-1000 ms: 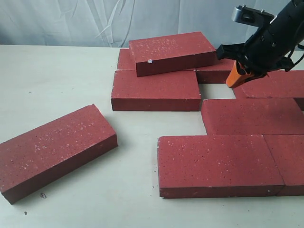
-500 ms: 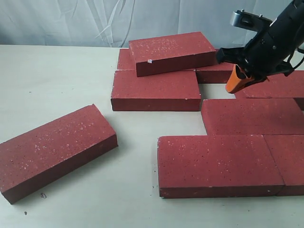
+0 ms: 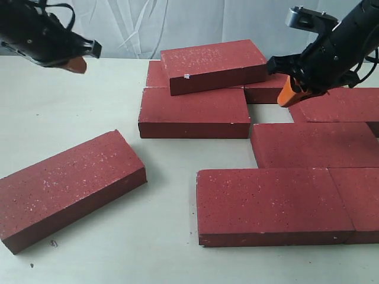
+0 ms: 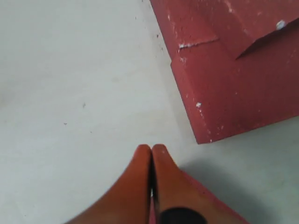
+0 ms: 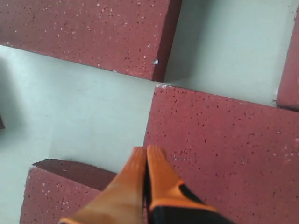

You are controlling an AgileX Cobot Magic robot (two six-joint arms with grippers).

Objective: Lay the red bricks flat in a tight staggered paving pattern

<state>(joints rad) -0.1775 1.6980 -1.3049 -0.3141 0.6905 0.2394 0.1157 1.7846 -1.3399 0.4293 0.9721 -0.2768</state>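
Note:
Several red bricks lie on the pale table. One loose brick (image 3: 68,186) lies askew at the front left. Another brick (image 3: 213,64) rests tilted on top of the flat brick (image 3: 194,111) and a back brick (image 3: 155,74). On the right, flat bricks (image 3: 317,144) (image 3: 272,204) (image 3: 358,198) (image 3: 343,103) sit close together. My left gripper (image 3: 79,64) (image 4: 152,148) hovers shut and empty over bare table at the back left, beside the stacked bricks (image 4: 233,70). My right gripper (image 3: 285,99) (image 5: 146,149) is shut and empty, above the corner of a flat brick (image 5: 224,149).
A small bare gap (image 3: 269,113) of table stays between the back bricks and the right-hand group. A white curtain (image 3: 118,23) hangs behind the table. The table's front left holds only the loose brick.
My left arm has come into view at the back left. My right gripper has barely moved. No brick has moved.

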